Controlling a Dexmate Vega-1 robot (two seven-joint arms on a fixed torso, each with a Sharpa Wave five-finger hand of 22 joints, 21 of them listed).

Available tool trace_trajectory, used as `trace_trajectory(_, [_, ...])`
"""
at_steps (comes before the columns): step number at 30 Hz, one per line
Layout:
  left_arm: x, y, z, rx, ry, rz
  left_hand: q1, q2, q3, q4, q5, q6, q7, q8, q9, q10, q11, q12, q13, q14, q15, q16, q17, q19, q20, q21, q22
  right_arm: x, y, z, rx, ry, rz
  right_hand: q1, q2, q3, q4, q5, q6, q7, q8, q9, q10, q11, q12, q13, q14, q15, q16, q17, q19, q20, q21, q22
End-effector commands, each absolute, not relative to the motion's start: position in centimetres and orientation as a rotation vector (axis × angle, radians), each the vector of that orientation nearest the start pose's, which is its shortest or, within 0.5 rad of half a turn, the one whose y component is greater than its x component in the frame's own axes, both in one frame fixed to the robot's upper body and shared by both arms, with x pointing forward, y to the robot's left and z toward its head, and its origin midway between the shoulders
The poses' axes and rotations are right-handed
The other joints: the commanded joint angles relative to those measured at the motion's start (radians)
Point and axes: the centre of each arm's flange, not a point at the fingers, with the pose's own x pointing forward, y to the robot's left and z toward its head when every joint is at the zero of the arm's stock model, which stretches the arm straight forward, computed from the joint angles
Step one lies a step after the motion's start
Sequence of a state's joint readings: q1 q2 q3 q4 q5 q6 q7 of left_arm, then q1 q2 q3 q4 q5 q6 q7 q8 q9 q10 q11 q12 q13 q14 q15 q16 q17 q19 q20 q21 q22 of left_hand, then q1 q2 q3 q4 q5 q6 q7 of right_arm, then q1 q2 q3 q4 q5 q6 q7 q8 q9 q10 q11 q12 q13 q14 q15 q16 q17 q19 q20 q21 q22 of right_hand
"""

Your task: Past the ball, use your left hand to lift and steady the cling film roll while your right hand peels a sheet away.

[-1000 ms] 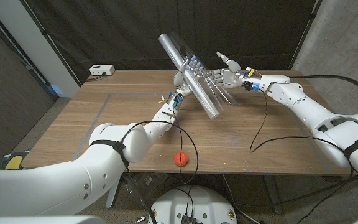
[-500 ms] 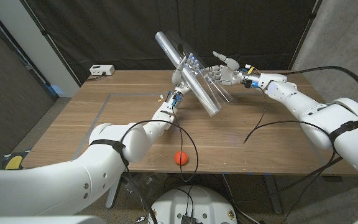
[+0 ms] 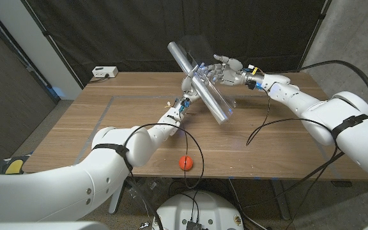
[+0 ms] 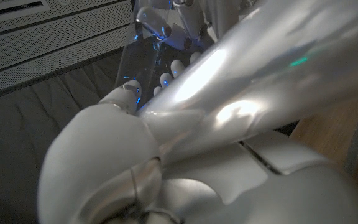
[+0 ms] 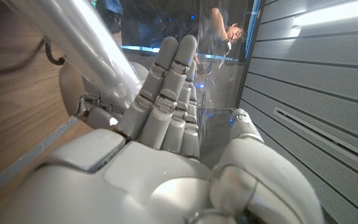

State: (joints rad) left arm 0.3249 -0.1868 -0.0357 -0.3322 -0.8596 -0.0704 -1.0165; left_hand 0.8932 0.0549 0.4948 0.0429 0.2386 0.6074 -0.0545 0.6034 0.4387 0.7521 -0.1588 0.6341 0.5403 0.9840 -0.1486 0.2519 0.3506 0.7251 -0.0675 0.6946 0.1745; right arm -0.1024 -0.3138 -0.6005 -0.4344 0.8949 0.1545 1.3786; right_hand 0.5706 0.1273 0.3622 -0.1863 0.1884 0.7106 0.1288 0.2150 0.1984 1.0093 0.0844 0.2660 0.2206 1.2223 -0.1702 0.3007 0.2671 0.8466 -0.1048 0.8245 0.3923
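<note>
We judge lift done: left hand (image 3: 187, 86) grips cling film roll (image 3: 199, 80) aloft; right hand (image 3: 221, 73), fingers extended against film, grip unclear; peel unfinished.

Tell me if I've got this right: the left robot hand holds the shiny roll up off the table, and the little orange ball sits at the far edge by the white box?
Not quite. The left robot hand does hold the cling film roll up, but the head view shows the orange ball at the table's near edge; the white box is at the far edge.

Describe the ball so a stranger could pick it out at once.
Start at the wooden table and follow its near edge, closest to the robot. The small orange ball sits there alone beside a looping black cable. It is the only round, brightly coloured thing, far nearer than the raised silvery cling film roll.
</note>
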Motion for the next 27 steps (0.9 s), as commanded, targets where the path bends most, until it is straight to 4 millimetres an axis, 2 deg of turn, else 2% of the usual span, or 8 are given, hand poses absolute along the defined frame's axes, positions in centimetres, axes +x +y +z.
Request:
trace_trajectory(1, [70.0, 6.3, 1.5, -0.890, -0.484, -1.041, -0.085, 0.100, 0.094, 0.084, -0.002, 0.013, 0.012, 0.010, 0.001, 0.003, -0.006, 0.007, 0.005, 0.010, -0.074, 0.004, 0.004, 0.004, 0.005, 0.004, 0.004, 66.1, -22.5, 12.6, -0.276, -0.450, 1.254, 0.183, 0.001, 0.044, -0.005, 0.001, 0.059, -0.040, 0.021, 0.012, 0.051, -0.032, 0.019, 0.021, 0.020, -0.058, 0.088, 0.098, -0.015, -0.099, 0.077, 0.061])
trace_trajectory(4, [70.0, 6.4, 1.5, -0.891, -0.483, -1.038, -0.086, 0.100, 0.094, 0.085, -0.002, 0.012, 0.012, 0.011, 0.002, 0.002, -0.006, 0.007, 0.007, 0.011, -0.074, 0.003, 0.006, 0.003, 0.005, 0.002, 0.004, 65.8, -22.2, 12.6, -0.317, -0.392, 1.178, 0.175, -0.028, 0.017, 0.031, -0.012, 0.059, -0.053, 0.014, 0.014, 0.041, -0.038, 0.015, 0.035, 0.000, -0.040, 0.104, 0.129, -0.028, -0.096, 0.098, 0.067])
trace_trajectory(7, [70.1, 6.4, 1.4, -0.892, -0.479, -1.035, -0.086, 0.100, 0.095, 0.085, -0.003, 0.013, 0.011, 0.013, 0.003, 0.004, -0.006, 0.008, 0.007, 0.011, -0.074, 0.002, 0.006, 0.004, 0.005, 0.001, 0.004, 65.5, -22.0, 12.6, -0.344, -0.377, 1.099, 0.052, -0.077, -0.061, 0.090, -0.016, -0.060, -0.039, -0.032, 0.009, -0.165, 0.012, -0.066, 0.037, -0.274, 0.076, -0.008, 0.119, -0.171, 0.006, 0.093, 0.047])
trace_trajectory(9, [70.1, 6.4, 1.4, -0.894, -0.479, -1.034, -0.086, 0.101, 0.096, 0.085, -0.003, 0.011, 0.012, 0.013, 0.003, 0.003, -0.005, 0.008, 0.009, 0.011, -0.074, 0.001, 0.007, 0.005, 0.005, 0.001, 0.004, 65.2, -22.0, 12.8, -0.375, -0.381, 1.050, 0.038, -0.074, -0.067, 0.096, -0.014, -0.081, -0.038, -0.033, 0.009, -0.193, 0.013, -0.069, 0.037, -0.298, 0.088, -0.022, 0.117, -0.192, 0.018, 0.093, 0.042])
trace_trajectory(16, [70.1, 6.7, 1.3, -0.893, -0.486, -1.034, -0.087, 0.102, 0.098, 0.086, -0.003, 0.014, 0.012, 0.015, 0.003, 0.002, -0.006, 0.008, 0.011, 0.011, -0.074, -0.002, 0.010, 0.006, 0.005, -0.002, 0.004, 64.8, -22.0, 13.0, -0.360, -0.469, 0.962, 0.375, 0.032, 0.036, 0.005, 0.000, 0.221, -0.129, 0.080, 0.049, 0.216, -0.161, 0.132, 0.131, 0.031, -0.062, 0.279, 0.318, -0.116, -0.093, 0.282, 0.062])
trace_trajectory(20, [70.1, 6.8, 1.2, -0.889, -0.485, -1.031, -0.088, 0.103, 0.099, 0.086, -0.004, 0.013, 0.013, 0.015, 0.002, 0.003, -0.005, 0.009, 0.012, 0.012, -0.074, -0.003, 0.011, 0.007, 0.005, -0.003, 0.004, 64.7, -22.1, 12.7, -0.311, -0.508, 0.961, 0.443, 0.027, 0.034, 0.017, -0.005, 0.272, -0.140, 0.102, 0.080, 0.258, -0.182, 0.180, 0.197, 0.060, -0.062, 0.338, 0.380, -0.107, -0.107, 0.348, 0.079])
trace_trajectory(23, [70.1, 6.7, 1.2, -0.884, -0.483, -1.031, -0.088, 0.104, 0.100, 0.087, -0.004, 0.011, 0.012, 0.015, 0.003, 0.003, -0.005, 0.009, 0.013, 0.013, -0.074, -0.004, 0.012, 0.007, 0.004, -0.004, 0.005, 64.8, -22.0, 12.5, -0.287, -0.500, 1.004, 0.319, 0.040, -0.008, 0.110, -0.011, 0.228, -0.113, 0.057, 0.068, 0.196, -0.158, 0.175, 0.247, 0.013, -0.052, 0.292, 0.344, -0.120, -0.105, 0.392, 0.076])
trace_trajectory(27, [70.2, 6.6, 1.2, -0.883, -0.478, -1.027, -0.088, 0.105, 0.102, 0.087, -0.004, 0.013, 0.012, 0.017, 0.003, 0.003, -0.005, 0.009, 0.014, 0.013, -0.074, -0.005, 0.013, 0.008, 0.005, -0.005, 0.005, 64.6, -21.8, 12.8, -0.332, -0.491, 0.999, 0.374, 0.066, 0.053, 0.080, 0.001, 0.256, -0.116, 0.057, 0.070, 0.214, -0.164, 0.180, 0.259, 0.030, -0.055, 0.284, 0.330, -0.122, -0.109, 0.421, 0.071])
